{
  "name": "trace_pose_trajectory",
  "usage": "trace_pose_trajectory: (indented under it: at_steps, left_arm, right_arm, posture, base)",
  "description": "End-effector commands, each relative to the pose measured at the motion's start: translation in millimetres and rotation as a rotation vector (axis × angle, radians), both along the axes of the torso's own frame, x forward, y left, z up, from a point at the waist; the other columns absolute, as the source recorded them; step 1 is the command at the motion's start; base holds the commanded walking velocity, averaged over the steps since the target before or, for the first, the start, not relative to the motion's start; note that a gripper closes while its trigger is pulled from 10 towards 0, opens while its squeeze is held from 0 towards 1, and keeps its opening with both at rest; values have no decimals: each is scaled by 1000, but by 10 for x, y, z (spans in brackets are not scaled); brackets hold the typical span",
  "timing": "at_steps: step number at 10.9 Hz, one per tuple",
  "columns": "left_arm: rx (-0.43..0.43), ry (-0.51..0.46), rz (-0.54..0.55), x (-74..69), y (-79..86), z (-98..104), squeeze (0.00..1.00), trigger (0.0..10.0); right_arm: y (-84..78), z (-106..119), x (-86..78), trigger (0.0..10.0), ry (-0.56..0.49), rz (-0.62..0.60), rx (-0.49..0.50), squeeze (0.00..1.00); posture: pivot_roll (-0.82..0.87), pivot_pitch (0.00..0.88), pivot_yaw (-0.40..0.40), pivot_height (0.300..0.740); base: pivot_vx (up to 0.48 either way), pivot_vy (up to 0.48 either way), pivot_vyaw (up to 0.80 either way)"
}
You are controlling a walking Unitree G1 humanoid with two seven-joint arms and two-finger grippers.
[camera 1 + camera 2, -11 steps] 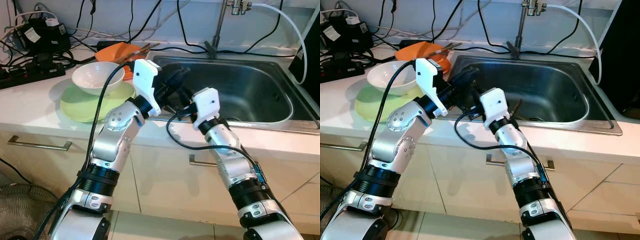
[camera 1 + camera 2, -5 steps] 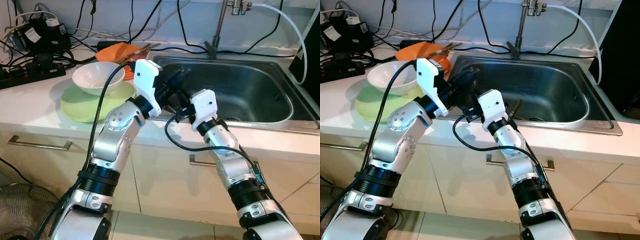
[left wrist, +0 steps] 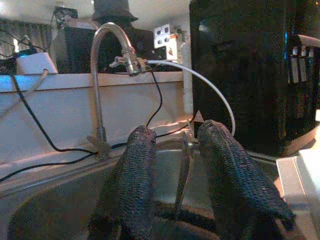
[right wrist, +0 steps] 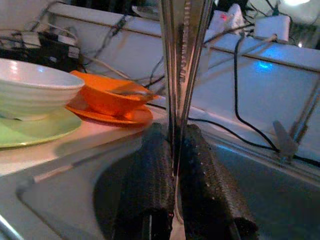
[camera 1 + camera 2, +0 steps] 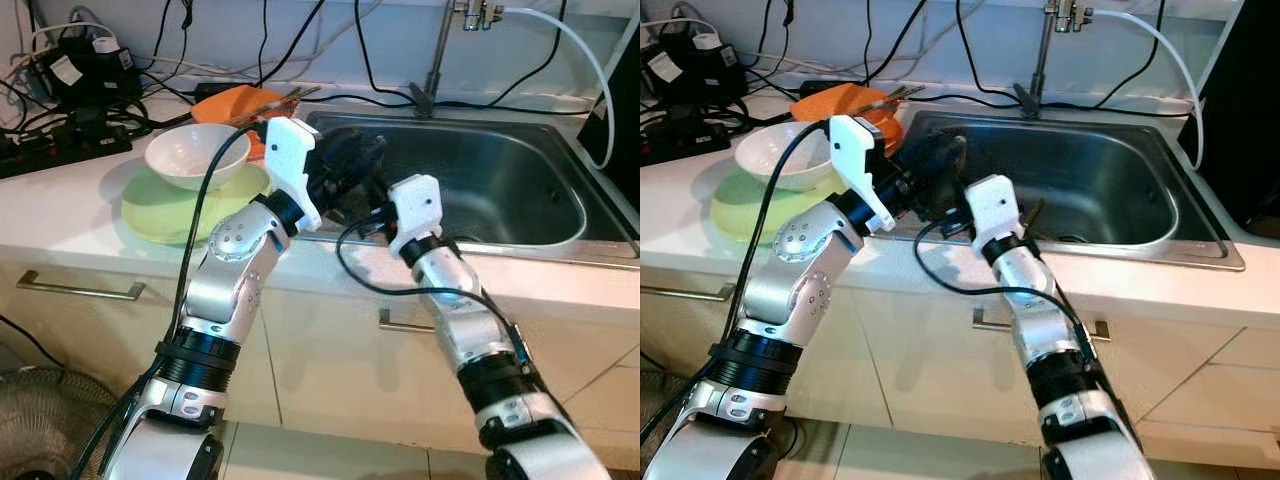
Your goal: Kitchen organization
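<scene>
Chopsticks (image 4: 181,60) — a metal pair — are standing pinched between the pressed-together fingers (image 4: 150,185) of the right gripper (image 4: 172,172), over the left end of the sink (image 5: 520,190). The left gripper (image 3: 175,165) is hovering just beside them with its fingers (image 3: 135,175) spread — a thin utensil showing between them. A white bowl (image 5: 195,155) is sitting on a green plate (image 5: 170,210) on the counter.

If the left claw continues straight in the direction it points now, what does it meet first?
Probably the thin metal utensil standing between its open fingers. Past that lies the sink and the far wall below the faucet, though depth is hard to judge here.
</scene>
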State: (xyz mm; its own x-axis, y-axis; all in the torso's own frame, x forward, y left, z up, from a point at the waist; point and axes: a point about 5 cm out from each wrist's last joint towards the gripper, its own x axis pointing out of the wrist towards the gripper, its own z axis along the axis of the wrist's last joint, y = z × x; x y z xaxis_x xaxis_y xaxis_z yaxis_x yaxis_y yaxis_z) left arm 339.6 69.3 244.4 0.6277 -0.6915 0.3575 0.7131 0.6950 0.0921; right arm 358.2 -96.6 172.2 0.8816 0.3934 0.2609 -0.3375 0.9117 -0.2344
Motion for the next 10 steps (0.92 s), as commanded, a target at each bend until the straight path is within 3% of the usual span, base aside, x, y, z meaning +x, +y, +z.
trace_pose_trajectory:
  at_steps: [1,2,3,4,6,8,10]
  left_arm:
    - [-8,-30,10,-23,21,50,1000,10000]
    - [-8,-29,12,-31,26,34,0,10000]
    - [-9,-24,10,-45,31,13,0,10000]
    - [-11,-3,21,-66,70,-37,0,10000]
    - [24,59,94,-85,201,-220,0,10000]
    - [110,134,136,-148,268,-448,0,10000]
    - [231,287,186,-279,356,-825,0,10000]
  right_arm:
    - [-64,80,69,0,-13,-36,18,0]
    - [-115,94,130,0,0,-66,21,0]
    - [-160,100,180,0,16,-98,24,0]
    - [-242,124,264,10000,42,-153,28,0]
    - [-328,111,373,10000,112,-221,38,0]
    - [-322,28,390,10000,159,-235,13,0]
    - [-327,-54,409,10000,221,-250,0,0]
  posture:
    - [131,0,41,740]
    - [134,0,39,740]
    - [134,0,39,740]
    - [144,0,35,740]
    - [161,0,31,740]
    - [188,0,22,740]
    - [226,18,14,740]
  base:
    - [0,0,0]
    - [0,0,0]
    - [0,0,0]
    - [0,0,0]
    - [0,0,0]
    - [0,0,0]
    - [0,0,0]
